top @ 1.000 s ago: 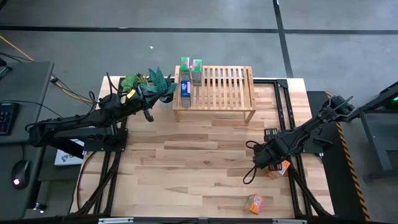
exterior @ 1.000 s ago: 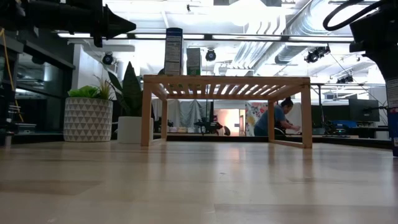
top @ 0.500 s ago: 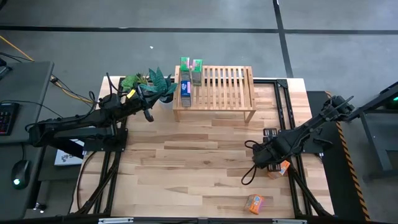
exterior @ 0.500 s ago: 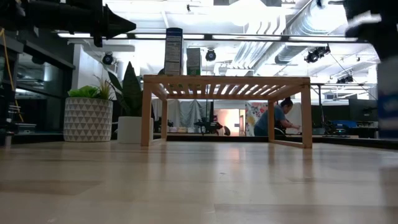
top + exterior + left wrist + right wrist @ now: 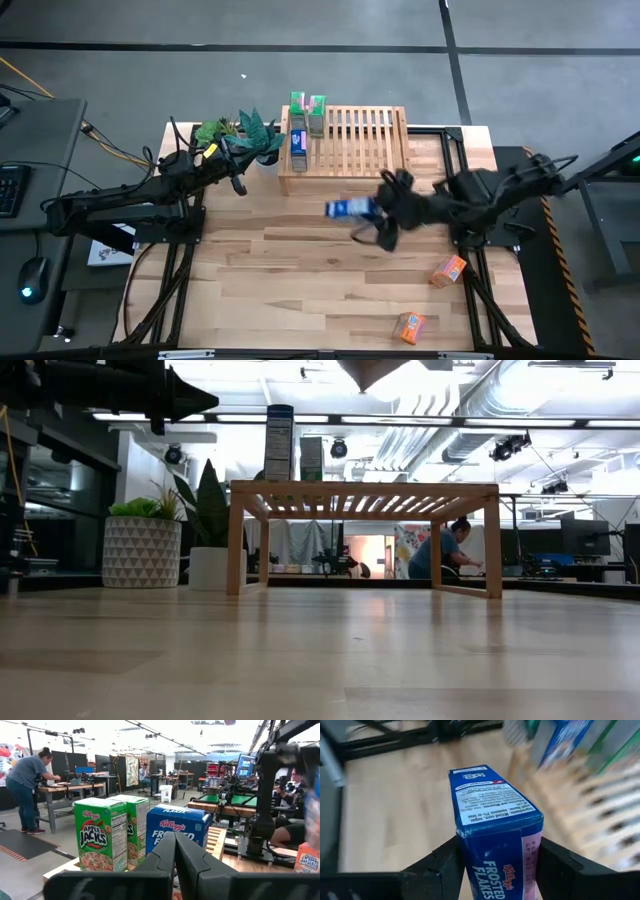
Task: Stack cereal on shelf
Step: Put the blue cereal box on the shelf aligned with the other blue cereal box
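Observation:
My right gripper (image 5: pixel 370 211) is shut on a blue cereal box (image 5: pixel 346 208) in the air, just in front of the shelf (image 5: pixel 365 140). On the shelf's left end stand two green cereal boxes (image 5: pixel 298 102) (image 5: pixel 317 112) and a blue one (image 5: pixel 297 142); all show in the left wrist view (image 5: pixel 100 840) (image 5: pixel 177 827). Two orange boxes (image 5: pixel 449 270) (image 5: pixel 409 325) lie on the table at the right front. My left gripper (image 5: pixel 238 185) hovers shut beside the shelf's left end, by the plants. My right gripper pinches the blue box between its two fingers (image 5: pixel 437 867), which lie on two opposite sides of its end nearest the wrist (image 5: pixel 470 865). The box sticks forward out of the fingers toward the table's left, lifted clear and tilted, its far end slanting down.
Two potted plants (image 5: pixel 245 130) stand at the shelf's left, close to my left arm. The wooden tabletop (image 5: pixel 300 270) lies bare in the middle and at the left front. A person works at a desk in the room beyond (image 5: pixel 445 550).
My right gripper has risen from the table's right side, beside the orange box, and swung left and far toward the shelf's front, turning as it went. The blue box came up with it, clear of the table, and now is tilted about halfway instead of upright.

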`<state>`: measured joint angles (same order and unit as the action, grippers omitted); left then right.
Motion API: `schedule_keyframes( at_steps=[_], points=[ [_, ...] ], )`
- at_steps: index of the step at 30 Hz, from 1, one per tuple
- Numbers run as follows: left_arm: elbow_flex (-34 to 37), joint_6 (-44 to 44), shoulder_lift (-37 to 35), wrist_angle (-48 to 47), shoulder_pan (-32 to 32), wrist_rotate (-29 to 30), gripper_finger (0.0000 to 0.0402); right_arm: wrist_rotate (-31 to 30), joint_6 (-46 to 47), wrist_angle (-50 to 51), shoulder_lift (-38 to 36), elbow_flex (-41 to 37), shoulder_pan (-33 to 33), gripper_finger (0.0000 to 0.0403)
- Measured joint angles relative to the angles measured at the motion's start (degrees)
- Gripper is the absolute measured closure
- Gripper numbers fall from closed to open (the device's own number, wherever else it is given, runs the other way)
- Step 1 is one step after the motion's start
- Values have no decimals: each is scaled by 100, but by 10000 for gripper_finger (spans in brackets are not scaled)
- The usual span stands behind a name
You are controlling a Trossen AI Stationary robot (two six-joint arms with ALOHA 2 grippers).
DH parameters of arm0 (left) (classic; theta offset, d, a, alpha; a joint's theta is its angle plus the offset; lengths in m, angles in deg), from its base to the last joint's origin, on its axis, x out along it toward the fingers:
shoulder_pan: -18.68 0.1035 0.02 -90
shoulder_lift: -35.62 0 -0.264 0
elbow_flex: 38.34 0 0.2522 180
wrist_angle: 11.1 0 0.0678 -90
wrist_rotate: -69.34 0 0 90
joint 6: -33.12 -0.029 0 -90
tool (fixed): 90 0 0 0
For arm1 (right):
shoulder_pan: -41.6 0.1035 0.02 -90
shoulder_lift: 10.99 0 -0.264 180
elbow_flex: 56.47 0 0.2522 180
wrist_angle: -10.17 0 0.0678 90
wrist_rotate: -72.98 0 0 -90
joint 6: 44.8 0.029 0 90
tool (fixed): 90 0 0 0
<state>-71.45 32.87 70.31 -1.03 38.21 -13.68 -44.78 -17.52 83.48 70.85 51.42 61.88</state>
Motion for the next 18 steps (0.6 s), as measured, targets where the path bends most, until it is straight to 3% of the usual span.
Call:
schedule_keyframes(
  at_steps=[4, 10, 14, 18],
  points=[
    [0, 0, 0, -2, 0, 0, 402, -242, -814, 632, 806, 1315, -602, 210],
    [0, 0, 0, -14, 0, 0, 402, -983, -254, 2476, 2060, 3245, -1619, 210],
    [0, 0, 0, -26, 0, 0, 401, -769, 77, 2906, 2638, 3927, -2257, 210],
    [-2, 0, 0, -26, -2, 0, 401, -51, 35, 2808, 2936, 4035, -2719, 210]
  ],
)
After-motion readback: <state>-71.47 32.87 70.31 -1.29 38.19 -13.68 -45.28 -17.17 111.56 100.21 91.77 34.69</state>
